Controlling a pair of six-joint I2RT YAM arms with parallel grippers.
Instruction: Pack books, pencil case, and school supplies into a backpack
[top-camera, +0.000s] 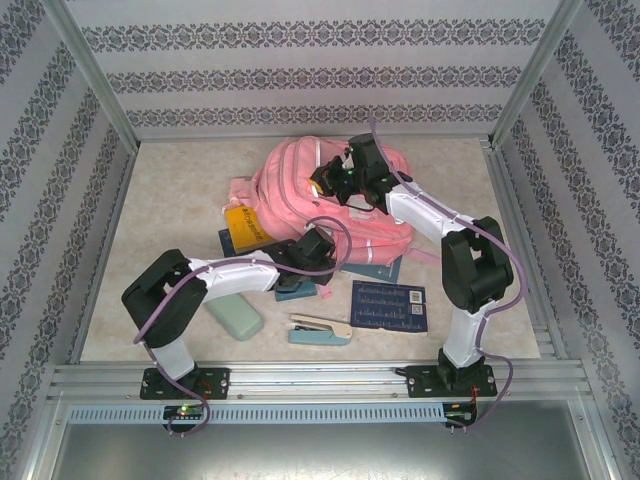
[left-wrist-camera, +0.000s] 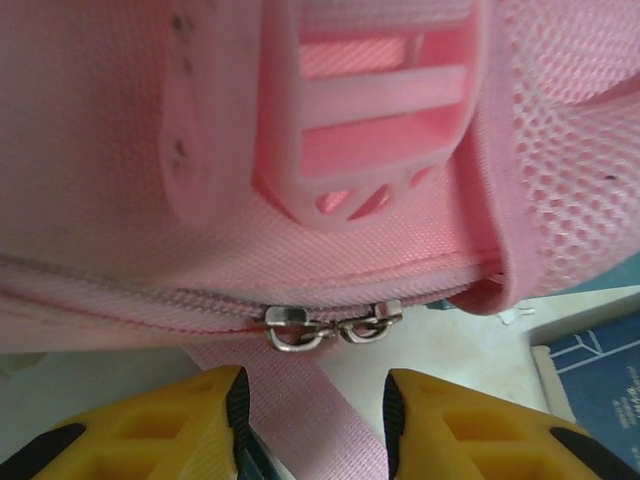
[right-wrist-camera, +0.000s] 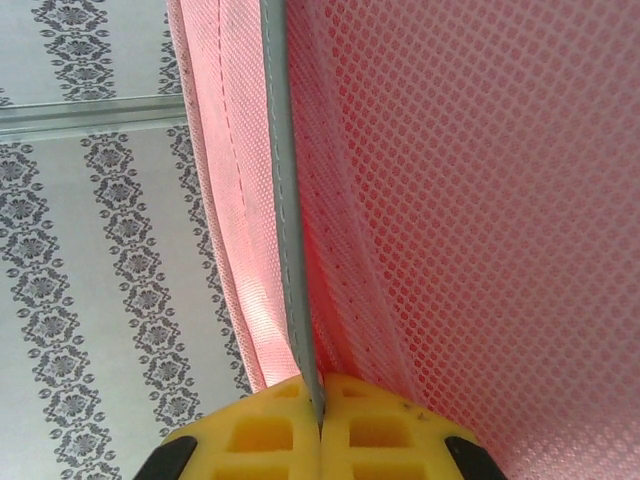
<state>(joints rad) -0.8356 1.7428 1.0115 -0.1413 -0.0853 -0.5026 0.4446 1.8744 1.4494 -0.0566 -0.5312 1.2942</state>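
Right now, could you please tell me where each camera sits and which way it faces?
Top external: above and behind both arms, looking down on the table and backpack.
Left wrist: close on the backpack's zipper pulls; left gripper fingers apart.
Right wrist: along backpack mesh toward the wall; right gripper pinches its grey edge.
Shared: the backpack.

You see the pink backpack (top-camera: 295, 188) slumped on its side at the table's 12 o'clock; its zip pulls (left-wrist-camera: 325, 328) sit together on a closed zipper. A yellow book (top-camera: 245, 222) lies at its 8 o'clock edge, over a navy book (top-camera: 230, 243). A teal-blue book (top-camera: 378, 270) pokes out at its 5 o'clock. A second navy book (top-camera: 388, 305) lies flat at the table's 5 o'clock, the stapler (top-camera: 320, 331) at 6, the mint pencil case (top-camera: 234, 317) at 7, and the dark-teal block (top-camera: 295, 292) at the stapler's 11.
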